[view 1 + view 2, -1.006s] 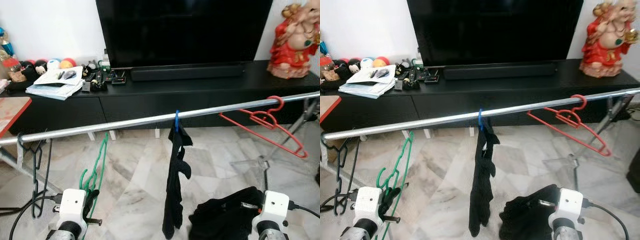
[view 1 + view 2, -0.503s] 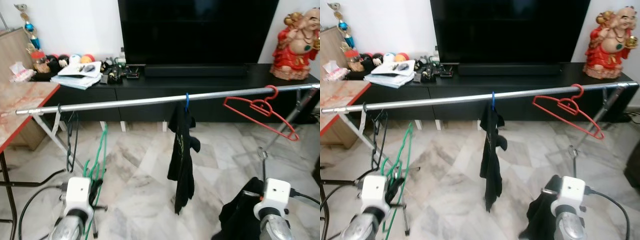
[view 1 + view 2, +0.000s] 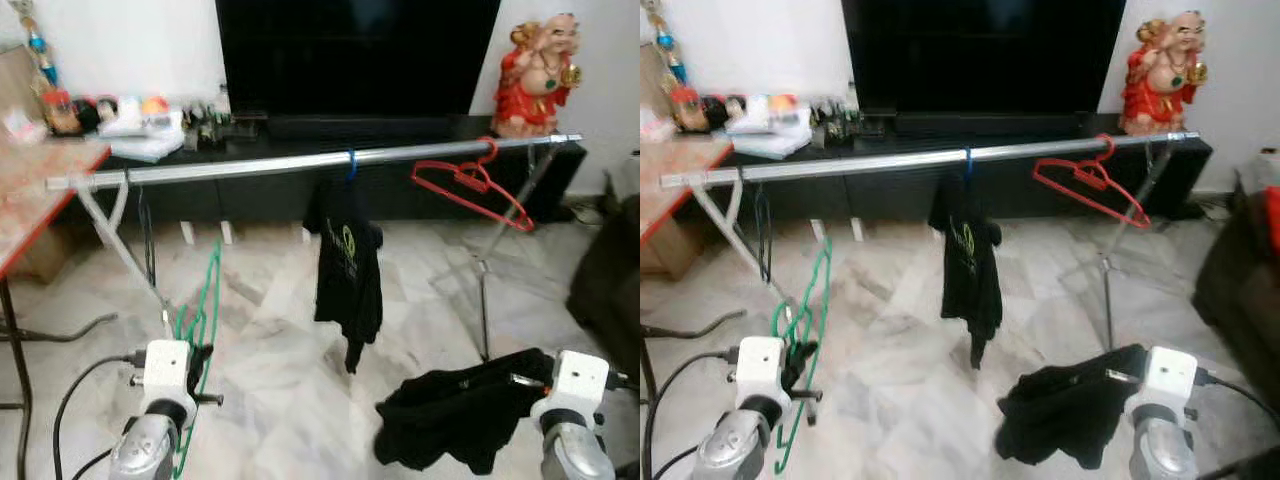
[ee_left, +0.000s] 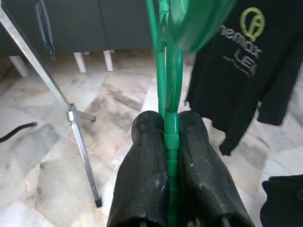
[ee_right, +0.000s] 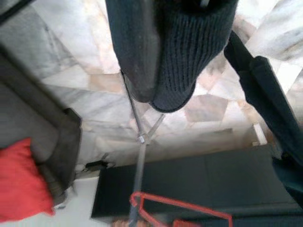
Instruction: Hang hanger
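While the left gripper (image 4: 169, 142) pinches the green hanger (image 3: 203, 310), carrying continues; next, bring it to the black garment, away from the rail (image 3: 300, 163).

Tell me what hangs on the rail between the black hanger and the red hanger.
In the left eye view, a black T-shirt on a blue hook hangs from the rail, between the black hanger and the red hanger.

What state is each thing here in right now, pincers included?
Left pincer: shut on green hanger.
Green hanger: held, off the rail.
Right pincer: shut on black garment.
Black garment: held, bunched.
Black T-shirt: hanging from rail.
Red hanger: hooked on, empty, tilted.
Rail: level.
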Tool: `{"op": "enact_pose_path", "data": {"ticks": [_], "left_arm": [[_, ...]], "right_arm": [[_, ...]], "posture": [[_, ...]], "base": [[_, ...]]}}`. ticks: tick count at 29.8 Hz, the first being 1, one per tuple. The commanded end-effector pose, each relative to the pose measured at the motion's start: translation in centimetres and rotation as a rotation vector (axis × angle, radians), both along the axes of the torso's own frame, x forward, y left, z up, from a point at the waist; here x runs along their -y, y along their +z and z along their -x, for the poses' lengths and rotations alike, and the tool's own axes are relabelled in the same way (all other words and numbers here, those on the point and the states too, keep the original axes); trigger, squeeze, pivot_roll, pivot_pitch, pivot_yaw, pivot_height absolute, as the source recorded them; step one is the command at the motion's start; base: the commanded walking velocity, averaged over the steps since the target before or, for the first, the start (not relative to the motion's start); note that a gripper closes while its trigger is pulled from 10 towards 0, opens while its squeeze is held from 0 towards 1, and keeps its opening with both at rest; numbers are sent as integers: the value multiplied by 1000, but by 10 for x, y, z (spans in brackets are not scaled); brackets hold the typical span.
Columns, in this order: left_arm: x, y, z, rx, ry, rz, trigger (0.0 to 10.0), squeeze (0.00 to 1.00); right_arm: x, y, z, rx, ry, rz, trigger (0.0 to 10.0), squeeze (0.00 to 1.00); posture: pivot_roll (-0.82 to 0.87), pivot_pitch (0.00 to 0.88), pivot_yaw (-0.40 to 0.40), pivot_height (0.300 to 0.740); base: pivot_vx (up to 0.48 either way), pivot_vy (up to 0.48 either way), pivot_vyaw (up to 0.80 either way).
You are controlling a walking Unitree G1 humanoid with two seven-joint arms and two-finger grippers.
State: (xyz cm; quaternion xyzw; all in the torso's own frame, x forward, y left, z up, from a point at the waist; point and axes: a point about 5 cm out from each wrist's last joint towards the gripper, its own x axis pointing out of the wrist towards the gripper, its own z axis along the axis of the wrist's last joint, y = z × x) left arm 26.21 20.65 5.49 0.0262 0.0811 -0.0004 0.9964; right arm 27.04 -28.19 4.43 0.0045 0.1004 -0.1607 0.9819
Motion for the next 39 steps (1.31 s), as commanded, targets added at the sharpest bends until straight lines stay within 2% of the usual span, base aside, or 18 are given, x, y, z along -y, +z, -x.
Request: {"op": "enact_pose_path", "data": {"ticks": [1,11,17,21,22,23,24,25,27,28,29,30,31,34,35,36,38,39], "left_arm": [[3,0,1,1,-22,-6,10000,0],[-2,2,11,-13,-43,-21,10000,0],[6,5,13,-42,-155,-37,10000,0],[7,11,9,-94,-240,-66,10000,0],[11,14,7,-126,-347,-99,10000,0],[11,14,7,-126,-347,-99,10000,0],[14,17,7,-161,-459,-143,10000,0],[15,19,7,-174,-490,-155,10000,0],[13,22,12,-280,-642,-222,10000,0],[12,23,14,-329,-697,-255,10000,0],[12,23,14,-329,-697,-255,10000,0],[13,25,16,-369,-763,-274,10000,0],[13,25,16,-369,-763,-274,10000,0],[22,39,17,-410,-917,-300,10000,0],[22,39,17,-410,-917,-300,10000,0],[27,43,18,-417,-967,-300,10000,0],[35,47,22,-436,-1054,-304,10000,0],[45,51,26,-439,-1133,-297,10000,0]], "right_arm": [[7,16,-6,69,-19,7,10000,0],[18,24,3,100,-43,19,10000,0],[25,30,10,109,-59,50,10000,0],[30,48,2,98,-14,126,10000,0],[24,55,-5,61,64,193,10000,0],[24,55,-5,61,64,193,10000,0],[17,62,-11,34,144,245,10000,0],[14,64,-12,26,167,254,10000,0],[1,76,-22,-4,285,349,10000,0],[-2,80,-26,-17,305,365,10000,0],[-2,80,-26,-17,305,365,10000,0],[-2,88,-32,-23,286,436,10000,0],[-2,88,-32,-23,286,436,10000,0],[-22,103,-48,-35,344,518,10000,0],[-22,103,-48,-35,344,518,10000,0],[-36,107,-53,-28,413,560,10000,0],[-60,107,-58,-24,500,540,10000,0],[-86,106,-62,-20,572,502,10000,0]], "posture": [[-43,0,-1,740],[-45,11,26,740],[-42,20,44,740],[-48,35,55,740],[-52,46,46,740],[-52,46,46,740],[-47,51,41,740],[-47,51,41,740],[-49,46,30,740],[-48,44,26,740],[-48,44,26,740],[-45,42,18,740],[-45,42,18,740],[-32,46,5,740],[-32,46,5,740],[-26,47,2,740],[-24,48,-1,740],[-24,47,0,740]], "base": [[-330,0,0],[-29,0,0],[0,0,0],[0,0,0],[0,0,0],[0,0,0],[0,0,0],[0,0,0],[0,0,0],[0,0,0],[0,0,0],[0,0,0],[0,0,0],[0,0,0],[0,0,0],[0,0,0],[0,0,0],[0,0,0]]}}
